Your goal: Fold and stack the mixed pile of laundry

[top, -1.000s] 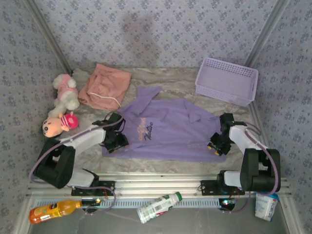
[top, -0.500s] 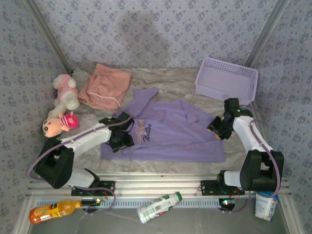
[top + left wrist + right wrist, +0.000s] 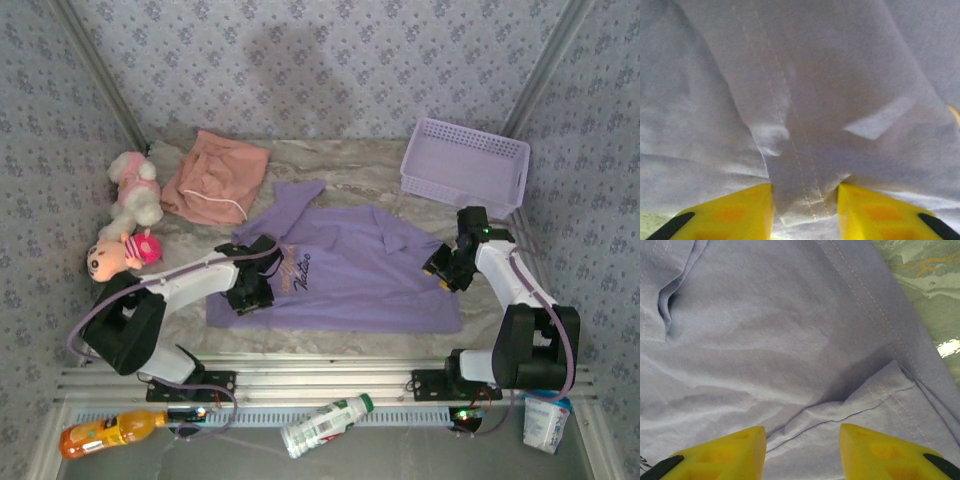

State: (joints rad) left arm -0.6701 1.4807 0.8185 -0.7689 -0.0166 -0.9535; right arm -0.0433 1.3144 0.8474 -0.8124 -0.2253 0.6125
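The lavender collared shirt point(image 3: 350, 280) lies spread across the middle of the table, dark lettering up. My left gripper point(image 3: 250, 290) sits on its left part; in the left wrist view the yellow fingers point(image 3: 740, 210) have a stitched hem point(image 3: 802, 200) between them, but it is still closing on the shirt. My right gripper point(image 3: 445, 268) is over the shirt's right sleeve, and in the right wrist view it point(image 3: 802, 450) stands open above a flat fold of fabric point(image 3: 840, 415). The salmon-pink shorts point(image 3: 215, 178) with a white drawstring lie at the back left, apart from both grippers.
A lavender mesh basket point(image 3: 465, 165) stands at the back right. Plush toys point(image 3: 132, 195) and a doll point(image 3: 115, 255) lie along the left edge. Beyond the near rail lie an orange bottle point(image 3: 110, 432), a white bottle point(image 3: 325, 423) and a cup point(image 3: 545, 420).
My left gripper has stayed over the shirt's left part. My right gripper has moved from the shirt's near right corner toward the back, onto the right sleeve.
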